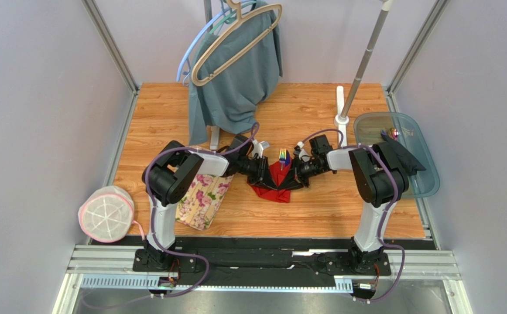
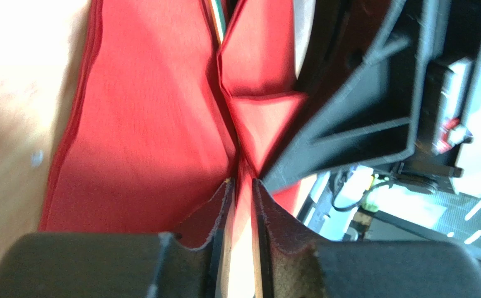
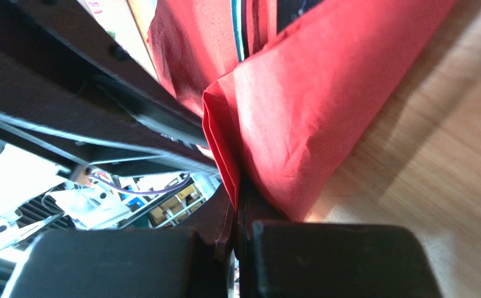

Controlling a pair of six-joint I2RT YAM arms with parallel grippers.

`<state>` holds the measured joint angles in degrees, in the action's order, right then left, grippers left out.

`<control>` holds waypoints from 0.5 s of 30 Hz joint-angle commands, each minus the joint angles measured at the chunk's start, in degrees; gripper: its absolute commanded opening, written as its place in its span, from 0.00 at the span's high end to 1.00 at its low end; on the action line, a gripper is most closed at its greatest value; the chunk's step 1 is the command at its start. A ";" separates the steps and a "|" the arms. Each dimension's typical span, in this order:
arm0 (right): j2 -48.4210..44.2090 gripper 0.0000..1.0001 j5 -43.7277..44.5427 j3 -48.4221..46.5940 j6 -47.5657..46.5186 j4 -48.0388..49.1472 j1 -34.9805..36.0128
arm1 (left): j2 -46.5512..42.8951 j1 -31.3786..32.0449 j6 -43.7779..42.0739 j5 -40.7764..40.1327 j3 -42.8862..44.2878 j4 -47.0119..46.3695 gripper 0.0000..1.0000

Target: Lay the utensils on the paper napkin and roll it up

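Right gripper (image 3: 237, 189) pinches napkin (image 3: 311, 105) — left (image 2: 243, 184) seemingly ajar

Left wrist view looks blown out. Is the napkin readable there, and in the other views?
Left wrist: table washed to near white at left, paper napkin sharp, folds shadowed. Right wrist: paper napkin brightly lit, crisp, shadow on the wood; bottom foreground blurred. Top external: even light, sharp.

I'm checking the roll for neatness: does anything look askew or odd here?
Yes. The paper napkin is bunched into a creased, peaked heap rather than a tight roll, and the coloured ends of the utensils poke out of its far end.
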<state>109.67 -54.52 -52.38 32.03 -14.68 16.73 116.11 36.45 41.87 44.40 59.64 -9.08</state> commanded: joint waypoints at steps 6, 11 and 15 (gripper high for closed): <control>0.90 0.69 1.52 -1.58 -0.31 2.19 0.23 | -10.38 -3.22 0.67 0.69 -2.68 0.64 0.61; 0.64 0.41 1.17 -1.93 1.10 3.25 0.32 | -12.40 -4.63 0.15 0.34 -3.30 1.61 0.55; 0.63 0.30 0.91 -2.55 1.54 3.16 0.58 | -14.33 -5.33 0.15 0.77 -3.39 1.00 0.54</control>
<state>110.04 -57.58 -53.78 33.87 -13.28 16.84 105.73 31.77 42.22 44.53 56.62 -7.88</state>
